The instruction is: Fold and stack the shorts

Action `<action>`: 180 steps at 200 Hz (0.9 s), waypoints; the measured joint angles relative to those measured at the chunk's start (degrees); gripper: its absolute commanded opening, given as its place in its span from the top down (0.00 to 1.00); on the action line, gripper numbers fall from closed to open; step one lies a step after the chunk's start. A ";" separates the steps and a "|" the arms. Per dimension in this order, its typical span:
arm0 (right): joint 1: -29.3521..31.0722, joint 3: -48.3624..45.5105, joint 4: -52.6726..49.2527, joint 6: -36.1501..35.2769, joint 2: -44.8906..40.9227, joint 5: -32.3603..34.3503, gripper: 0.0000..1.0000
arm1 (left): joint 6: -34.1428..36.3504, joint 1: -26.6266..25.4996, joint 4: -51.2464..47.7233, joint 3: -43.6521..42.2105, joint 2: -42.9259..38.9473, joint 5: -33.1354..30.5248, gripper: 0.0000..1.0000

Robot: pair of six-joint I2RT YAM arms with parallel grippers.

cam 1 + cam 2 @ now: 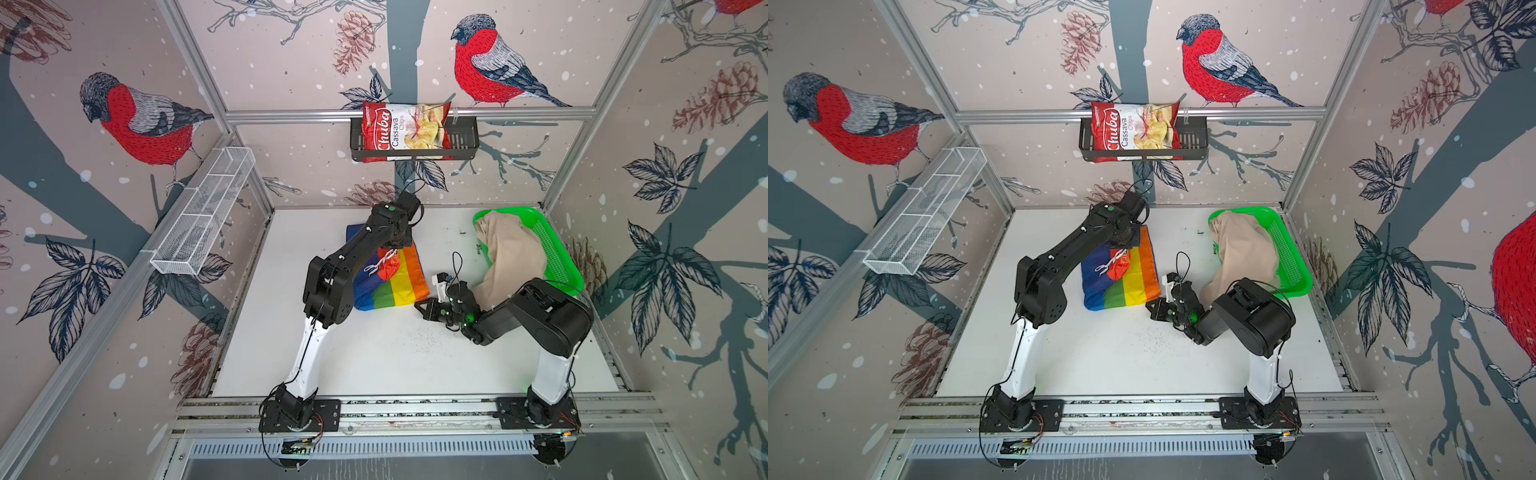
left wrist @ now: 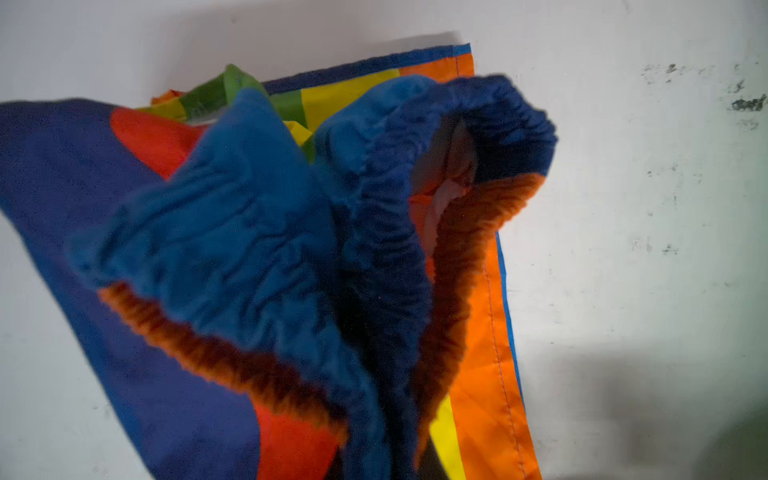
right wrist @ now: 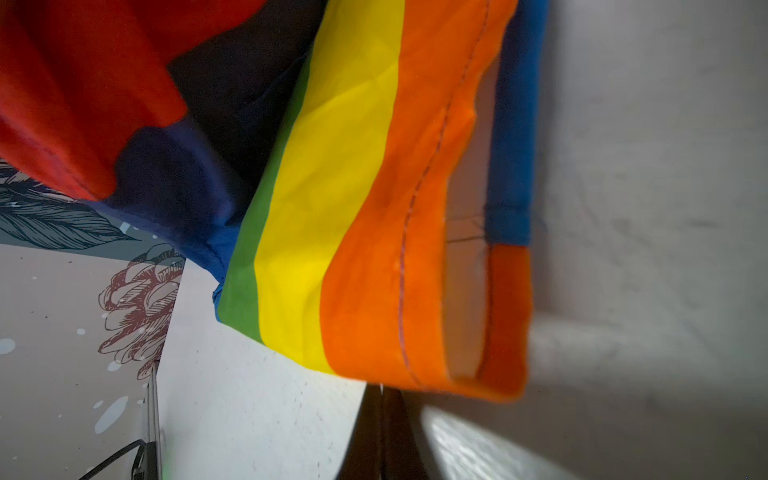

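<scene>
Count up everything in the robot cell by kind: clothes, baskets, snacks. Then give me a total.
Shorts: 2 (rainbow shorts, beige shorts)
Baskets: 3 (green basket, white wire basket, black wall basket)
Chip bags: 1 (chip bag)
Total: 6

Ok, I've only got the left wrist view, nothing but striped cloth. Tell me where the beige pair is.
Observer: The beige shorts lie half in the green basket, far right, spilling onto the table.
Operator: Give me the right arm.
Observer: The right gripper sits low, shut, at the near right corner of the striped shorts.
Operator: Say whether anything is stacked.
Observer: No; the two pairs lie apart.
</scene>
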 measured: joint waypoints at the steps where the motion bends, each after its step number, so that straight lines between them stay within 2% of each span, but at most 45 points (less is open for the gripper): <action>1: 0.00 0.00 0.00 0.00 0.02 0.00 1.00 | -0.04 -0.02 0.02 0.04 0.20 0.02 0.96; 15: 0.00 -0.26 0.50 0.11 0.20 0.00 1.00 | -0.83 -0.13 0.13 0.13 1.66 0.96 0.60; 21: -0.02 -0.33 0.68 0.11 0.24 0.00 1.00 | -0.98 -0.15 0.15 0.13 2.23 1.95 0.50; 29: -0.04 -0.42 0.87 0.11 0.31 -0.02 1.00 | -1.27 -0.17 0.46 -0.04 2.82 3.30 0.42; 75: -0.35 -2.05 0.15 0.33 -1.66 -0.61 0.99 | -2.99 -0.31 5.92 -5.27 1.90 15.19 0.27; 99: -0.37 -2.25 -6.40 0.07 -5.84 -0.20 0.97 | -3.50 -0.39 8.55 -8.41 -2.51 19.91 0.22; 130: -0.28 -1.07 -21.57 -1.36 -14.69 3.37 0.91 | -3.50 0.07 13.18 -16.65 -12.50 23.10 0.22; 142: -0.26 0.83 -27.08 -2.40 -18.97 5.40 0.87 | -3.39 0.74 14.73 -21.40 -17.00 24.00 0.31; 164: -0.20 6.45 -35.10 -4.26 -24.70 9.20 0.82 | -2.84 2.99 20.02 -32.61 -25.35 24.22 0.62; 180: -0.42 11.63 -38.84 -5.81 -25.66 11.23 0.86 | -2.58 5.29 23.41 -41.29 -30.16 24.15 0.65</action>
